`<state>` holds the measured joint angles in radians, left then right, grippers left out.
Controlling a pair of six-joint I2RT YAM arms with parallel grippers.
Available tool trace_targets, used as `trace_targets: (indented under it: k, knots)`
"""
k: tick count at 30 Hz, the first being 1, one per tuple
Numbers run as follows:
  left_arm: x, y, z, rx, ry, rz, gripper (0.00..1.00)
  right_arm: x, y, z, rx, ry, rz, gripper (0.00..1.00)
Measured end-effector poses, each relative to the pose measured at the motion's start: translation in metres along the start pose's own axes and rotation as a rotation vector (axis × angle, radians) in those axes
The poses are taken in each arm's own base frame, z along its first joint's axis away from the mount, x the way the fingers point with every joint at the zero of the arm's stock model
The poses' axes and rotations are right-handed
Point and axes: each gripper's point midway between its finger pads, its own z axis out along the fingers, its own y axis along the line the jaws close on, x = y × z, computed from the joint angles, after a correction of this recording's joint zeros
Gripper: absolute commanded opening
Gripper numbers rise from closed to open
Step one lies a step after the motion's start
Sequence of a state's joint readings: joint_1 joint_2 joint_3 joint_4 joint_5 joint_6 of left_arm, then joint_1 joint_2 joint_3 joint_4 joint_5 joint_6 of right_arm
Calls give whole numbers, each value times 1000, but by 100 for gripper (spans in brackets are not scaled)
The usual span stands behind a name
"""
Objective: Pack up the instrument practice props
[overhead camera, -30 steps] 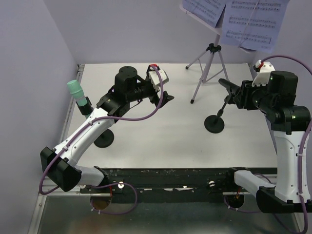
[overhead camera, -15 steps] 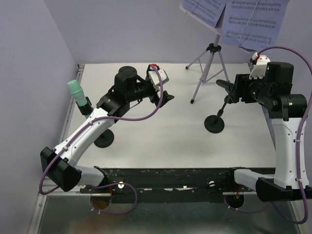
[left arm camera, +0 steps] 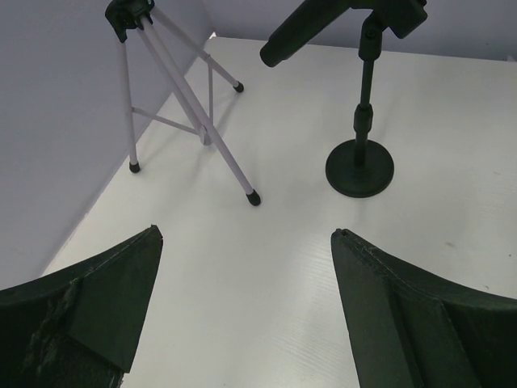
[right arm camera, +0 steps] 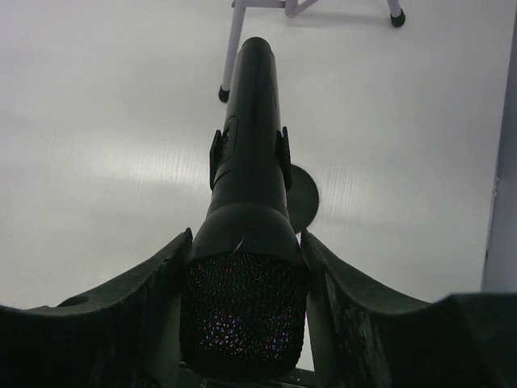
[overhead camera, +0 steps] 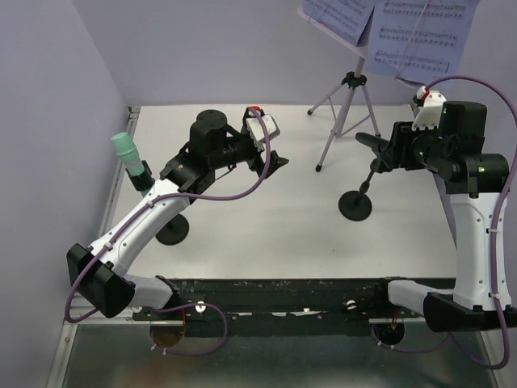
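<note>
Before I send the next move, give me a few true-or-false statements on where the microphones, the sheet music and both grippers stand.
1. The black microphone sits in its stand's clip. True.
2. The left gripper holds the mint-green microphone. False: it is open and empty; that microphone stands upright on its round-based pole.
3. The right gripper straddles the black microphone's head. True.
4. The sheet-music pages lie on the table. False: they rest on the tripod desk.
</note>
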<state>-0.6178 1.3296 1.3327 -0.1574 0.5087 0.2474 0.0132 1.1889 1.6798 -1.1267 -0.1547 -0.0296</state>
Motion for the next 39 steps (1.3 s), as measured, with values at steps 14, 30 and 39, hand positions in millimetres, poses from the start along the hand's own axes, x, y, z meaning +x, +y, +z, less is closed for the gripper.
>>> trace_targets:
  k: [14,30,39]
  knots:
    - [26,-8,-2,13,46,-7,95,-5,76,-19,-461,-22,-83,0]
    - [35,-21,-5,87,46,72,94,-36,168,-13,-830,-33,-319,0]
    - [43,-24,-5,106,64,102,97,-43,184,2,-913,-54,-374,0]
